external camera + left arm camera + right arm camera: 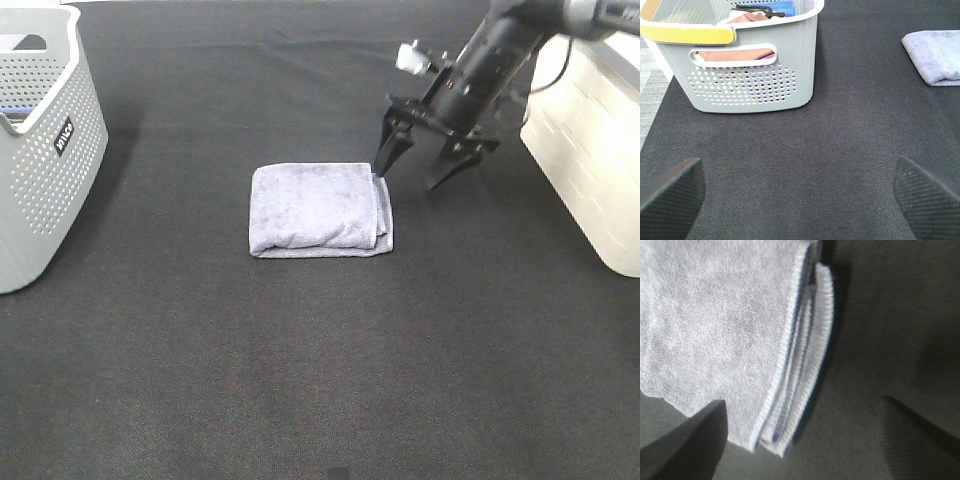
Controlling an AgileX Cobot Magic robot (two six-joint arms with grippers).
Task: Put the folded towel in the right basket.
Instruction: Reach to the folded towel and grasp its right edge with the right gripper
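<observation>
The folded lavender towel [318, 209] lies flat in the middle of the black mat. It fills the left half of the right wrist view [725, 335] and shows at the edge of the left wrist view [936, 56]. My right gripper [412, 172] is open and tilted down at the towel's far right corner, with one fingertip at the towel's edge and the other over bare mat. The right basket [590, 140] is cream-white and stands at the right edge. My left gripper [800, 192] is open over bare mat and is out of the exterior view.
A grey perforated basket [40, 150] stands at the left edge. In the left wrist view [740, 75] it holds folded cloths. The black mat [320, 380] covers the table.
</observation>
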